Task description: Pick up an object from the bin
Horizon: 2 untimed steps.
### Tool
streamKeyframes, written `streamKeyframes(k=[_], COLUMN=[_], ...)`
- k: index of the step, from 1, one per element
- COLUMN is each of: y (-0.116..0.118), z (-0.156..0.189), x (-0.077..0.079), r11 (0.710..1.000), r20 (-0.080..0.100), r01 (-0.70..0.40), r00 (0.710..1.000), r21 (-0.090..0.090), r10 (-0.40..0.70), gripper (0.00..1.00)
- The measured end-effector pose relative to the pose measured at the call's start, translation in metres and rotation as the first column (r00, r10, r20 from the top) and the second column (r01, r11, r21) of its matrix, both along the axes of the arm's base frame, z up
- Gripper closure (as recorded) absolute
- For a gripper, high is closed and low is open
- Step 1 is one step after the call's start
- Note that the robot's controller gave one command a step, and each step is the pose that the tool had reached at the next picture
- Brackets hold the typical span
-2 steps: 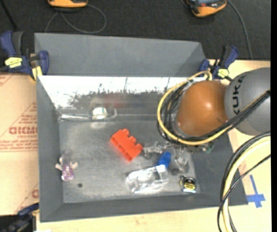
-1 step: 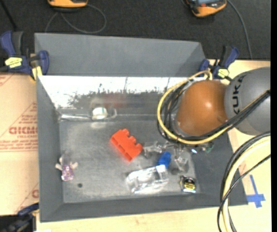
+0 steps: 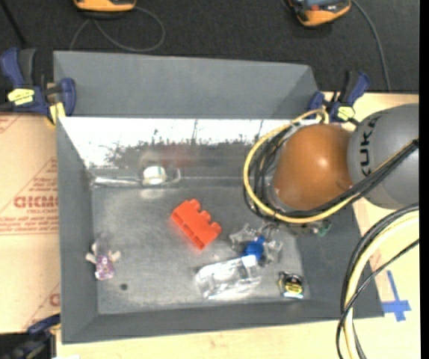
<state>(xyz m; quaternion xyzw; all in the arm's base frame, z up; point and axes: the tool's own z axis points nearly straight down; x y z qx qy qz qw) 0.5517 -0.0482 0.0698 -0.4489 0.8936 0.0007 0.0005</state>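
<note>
Because the arm (image 3: 394, 155) comes in from the right side, its round orange cover (image 3: 312, 169) hangs over the right part of the bin (image 3: 80, 223) and hides much of what is below it. At the lower edge of this cover the gripper (image 3: 258, 236) shows as greyish metal parts, low over the floor near the right wall. How far it is open cannot be told, and nothing can be seen held in it.

Just under it lies a small blue thing (image 3: 253, 251) with a white end. It is the thing nearest to the gripper, so it is probably the one to be picked, but it is not clear whether the gripper touches it. A clear plastic packet (image 3: 226, 279) lies flat and crumpled against its lower left side. A small black and yellow thing (image 3: 291, 284) sits near, toward the right corner.

The red-orange brick (image 3: 196, 223) lies apart in the middle of the floor, with free space around it. A little purple figure (image 3: 104, 262) is well apart at the left, and a pale round thing (image 3: 155, 174) rests at the back wall. Since the blue thing and the packet lie so close, a closing grip could catch the packet too.
</note>
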Motion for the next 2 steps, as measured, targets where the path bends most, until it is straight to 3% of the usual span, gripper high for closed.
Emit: streamKeyframes(k=[1, 2], y=[-0.001, -0.002], z=[0.033, 0.111], x=[0.002, 0.004], r11=[1.0, 1.0], r20=[0.006, 0.011], r01=[0.008, 0.014], r00=[1.0, 1.0], r21=[-0.002, -0.003], r10=[-0.008, -0.014], gripper=[1.0, 1.0])
